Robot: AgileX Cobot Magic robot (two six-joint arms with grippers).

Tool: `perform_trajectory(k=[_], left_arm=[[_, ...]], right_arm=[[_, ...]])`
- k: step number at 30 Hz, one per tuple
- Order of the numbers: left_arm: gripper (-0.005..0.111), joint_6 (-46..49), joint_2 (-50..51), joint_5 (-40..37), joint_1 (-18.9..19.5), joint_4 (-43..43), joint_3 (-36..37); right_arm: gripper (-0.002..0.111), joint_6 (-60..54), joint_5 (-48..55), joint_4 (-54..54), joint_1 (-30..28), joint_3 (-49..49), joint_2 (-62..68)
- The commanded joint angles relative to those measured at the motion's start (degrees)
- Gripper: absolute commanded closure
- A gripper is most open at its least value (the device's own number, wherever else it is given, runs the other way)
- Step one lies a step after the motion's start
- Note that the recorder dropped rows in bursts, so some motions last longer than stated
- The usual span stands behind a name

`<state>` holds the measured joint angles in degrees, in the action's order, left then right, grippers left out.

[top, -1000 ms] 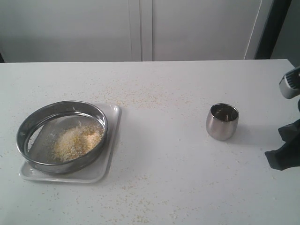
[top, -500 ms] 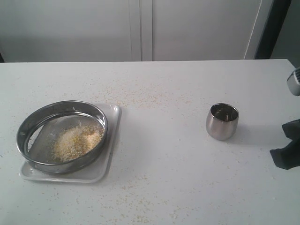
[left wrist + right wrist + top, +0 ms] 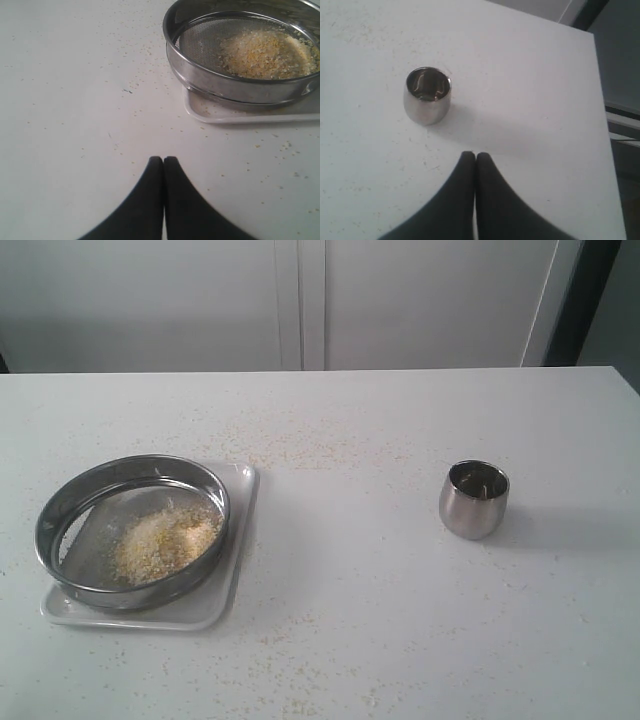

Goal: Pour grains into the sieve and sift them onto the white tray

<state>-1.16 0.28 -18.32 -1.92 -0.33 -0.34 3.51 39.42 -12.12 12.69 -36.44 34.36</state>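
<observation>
Your shiny sieve (image 3: 130,593) sat on the white tray (image 3: 228,585), a yellow-tan, whitish heap of grains (image 3: 165,540) piled on its mesh, while your left gripper (image 3: 163,162) and right gripper (image 3: 475,157) were both pinched together, empty.

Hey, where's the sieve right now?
In the exterior view the sieve sits at the left of the table, on the tray, far from the cup.

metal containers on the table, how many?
2. The sieve sits on the white tray at the left of the exterior view, holding the grains. The steel cup stands upright, alone, at the right. Nothing appears hidden.
</observation>
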Motion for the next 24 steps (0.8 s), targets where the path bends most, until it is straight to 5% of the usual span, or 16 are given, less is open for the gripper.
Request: perform_trajectory(k=[1, 24], left_arm=[[0.107, -0.1, -0.3, -0.8, 0.1, -0.5, 0.3], [0.107, -0.1, -0.3, -0.8, 0.1, -0.5, 0.3]], right_arm=[[0.108, 0.2, -0.1, -0.2, -3.1, -0.2, -5.5], [0.108, 0.2, 0.3, -0.2, -3.1, -0.2, -10.2]])
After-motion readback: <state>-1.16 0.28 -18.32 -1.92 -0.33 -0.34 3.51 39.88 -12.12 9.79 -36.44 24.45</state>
